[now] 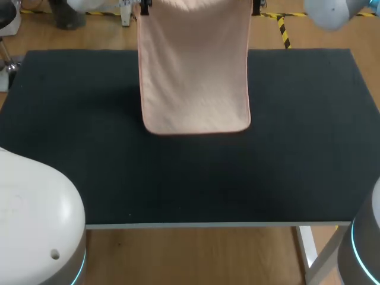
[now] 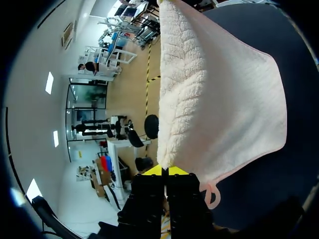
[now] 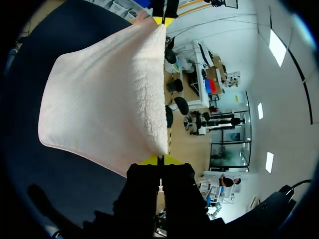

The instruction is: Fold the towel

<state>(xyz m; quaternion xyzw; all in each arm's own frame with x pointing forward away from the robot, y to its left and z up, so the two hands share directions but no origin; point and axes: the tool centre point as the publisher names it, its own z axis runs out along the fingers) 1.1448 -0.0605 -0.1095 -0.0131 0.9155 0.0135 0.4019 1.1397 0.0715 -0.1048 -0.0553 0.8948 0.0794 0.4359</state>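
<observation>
A pale pink towel (image 1: 195, 65) hangs stretched between my two grippers above the far side of the dark table (image 1: 190, 172). Its lower edge lies near the table's middle back. In the left wrist view my left gripper (image 2: 165, 171) is shut on one top corner of the towel (image 2: 219, 99). In the right wrist view my right gripper (image 3: 159, 160) is shut on the other top corner of the towel (image 3: 104, 104); my left gripper's yellow tips (image 3: 163, 20) show at the far corner. Both grippers sit at the top edge of the head view, mostly out of sight.
The table's front edge (image 1: 190, 225) runs across the lower part of the head view. My arms' bases stand at the near left (image 1: 35, 219) and near right (image 1: 362, 243) corners.
</observation>
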